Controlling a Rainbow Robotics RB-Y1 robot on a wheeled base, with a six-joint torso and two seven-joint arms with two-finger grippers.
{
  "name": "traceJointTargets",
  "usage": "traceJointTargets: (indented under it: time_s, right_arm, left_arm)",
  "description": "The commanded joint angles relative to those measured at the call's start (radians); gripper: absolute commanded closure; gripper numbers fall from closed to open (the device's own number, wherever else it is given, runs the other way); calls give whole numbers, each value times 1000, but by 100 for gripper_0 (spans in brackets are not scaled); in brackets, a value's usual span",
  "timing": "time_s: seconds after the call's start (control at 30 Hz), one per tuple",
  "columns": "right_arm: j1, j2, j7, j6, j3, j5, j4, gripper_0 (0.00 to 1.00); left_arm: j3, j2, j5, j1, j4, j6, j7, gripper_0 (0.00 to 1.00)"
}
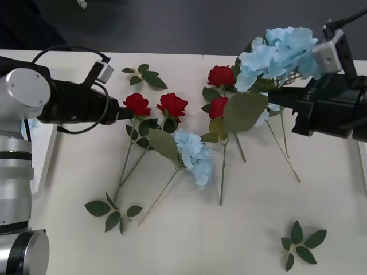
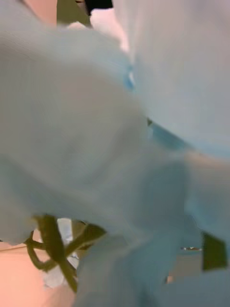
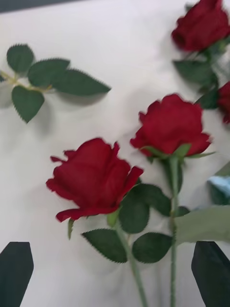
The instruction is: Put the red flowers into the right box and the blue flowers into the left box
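red flowers: four deep-red artificial roses lying mid-table.
left gripper: arm reaching in tilted down, black fingers spread wide, above two rose stems, nothing held.
right gripper: raised, clamped on pale-blue hydrangea cluster.

The counter is viewed from above toward 12 o'clock, while the red flowers are shared closely by the left wrist view, and blue flowers are pressed against the right wrist camera.
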Motion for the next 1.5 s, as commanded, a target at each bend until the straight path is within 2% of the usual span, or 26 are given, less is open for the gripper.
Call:
traceJointTargets:
  time_s: [0.03, 0.17, 0.47, 0.57, 0.93, 1.13, 1.3, 1.33, 1.4, 1.5]
  right_arm:
    - [-18, -34, 87, -96, 105, -31, 0, 100]
    - [-51, -67, 159, -228, 262, -29, 24, 100]
    - [-179, -97, 164, -509, 599, 69, 86, 100]
    - [-194, -98, 159, -526, 627, 71, 87, 100]
    - [-194, -98, 152, -527, 627, 69, 84, 100]
    - [-194, -98, 152, -527, 627, 69, 84, 100]
    - [-194, -98, 152, -526, 627, 69, 84, 100]
    - [-194, -100, 152, -526, 627, 69, 84, 100]
    - [-194, -101, 152, -526, 627, 69, 84, 100]
    - [-192, -104, 152, -526, 627, 66, 84, 100]
  left_arm:
    - [-75, 8, -83, 8, -6, 8, -12, 3]
    - [-101, -16, -138, 7, 38, -8, -3, 3]
    - [-110, -99, -262, 7, 81, -32, 0, 14]
    - [-116, -115, -293, 5, 81, -40, 0, 19]
    - [-121, -153, -367, 5, 83, -61, 5, 26]
    - [-127, -153, -359, -1, 162, -150, 5, 34]
    - [-122, -153, -353, -7, 176, -158, 5, 39]
    - [-122, -153, -353, -7, 175, -158, 5, 46]
    - [-121, -153, -353, -7, 175, -158, 5, 82]
    - [-115, -153, -353, -9, 175, -158, 3, 100]
